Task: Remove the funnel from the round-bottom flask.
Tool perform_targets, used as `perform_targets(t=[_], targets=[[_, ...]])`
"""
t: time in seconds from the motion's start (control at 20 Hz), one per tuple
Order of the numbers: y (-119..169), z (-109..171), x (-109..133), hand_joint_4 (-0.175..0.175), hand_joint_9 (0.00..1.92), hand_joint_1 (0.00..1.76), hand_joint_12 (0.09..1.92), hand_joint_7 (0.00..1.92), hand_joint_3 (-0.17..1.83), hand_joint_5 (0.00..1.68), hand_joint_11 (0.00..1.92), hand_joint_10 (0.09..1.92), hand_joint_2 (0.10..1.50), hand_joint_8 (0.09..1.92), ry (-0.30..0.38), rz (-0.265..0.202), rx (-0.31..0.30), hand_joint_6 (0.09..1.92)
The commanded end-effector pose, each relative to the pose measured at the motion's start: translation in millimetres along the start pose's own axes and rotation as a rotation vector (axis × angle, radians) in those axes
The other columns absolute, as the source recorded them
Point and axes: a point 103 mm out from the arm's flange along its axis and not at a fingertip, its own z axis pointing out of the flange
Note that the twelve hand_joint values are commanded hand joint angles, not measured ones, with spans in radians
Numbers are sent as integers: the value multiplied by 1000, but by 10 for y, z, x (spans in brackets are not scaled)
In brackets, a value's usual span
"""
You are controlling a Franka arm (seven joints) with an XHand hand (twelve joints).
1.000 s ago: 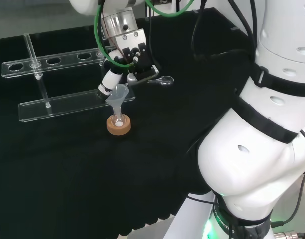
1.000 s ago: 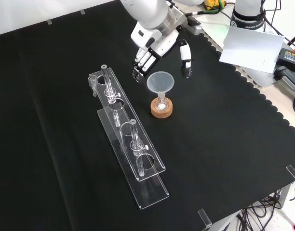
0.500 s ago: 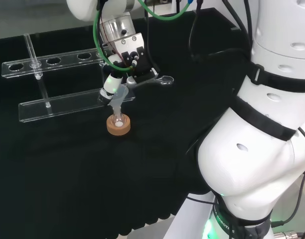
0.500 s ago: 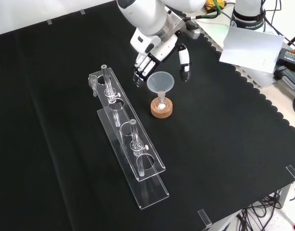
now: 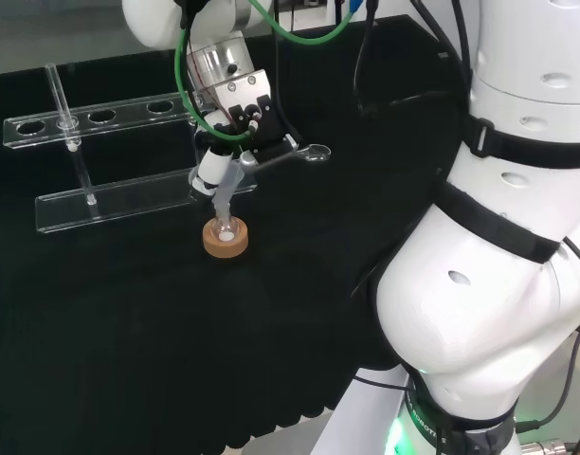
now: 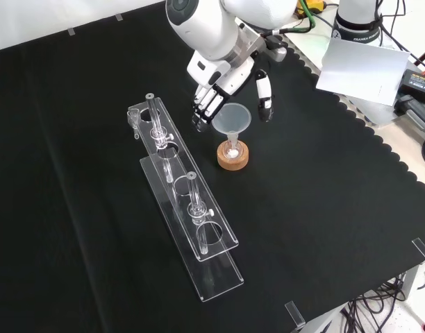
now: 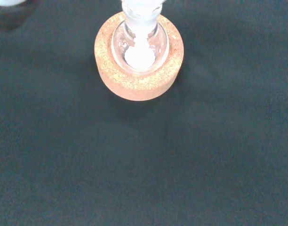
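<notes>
The funnel was a clear cone with a wide round mouth and a thin stem, and it stood upright with that stem down in the neck of the round-bottom flask. Its mouth sat directly above the cork ring and was about as wide as the ring itself. The flask was small and clear (hard to make out from the head view) and rested in the middle of the cork ring, a low tan stand on the black cloth. Some white material lay in the flask's bottom, inside the ring.
</notes>
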Motion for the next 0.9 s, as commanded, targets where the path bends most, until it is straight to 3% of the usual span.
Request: perform_targets(t=[0.05, 0.6, 0.9], targets=[[55, 44, 16, 35, 82, 673, 1459, 0, 165, 65, 396, 900, 674, 424, -19, 4, 15, 87], [106, 95, 13, 32, 162, 685, 1440, 0, 200, 113, 420, 861, 671, 551, -42, 14, 21, 87], [112, 120, -41, 14, 454, 720, 1393, 109, 303, 268, 474, 701, 661, 663, -55, 25, 9, 87]])
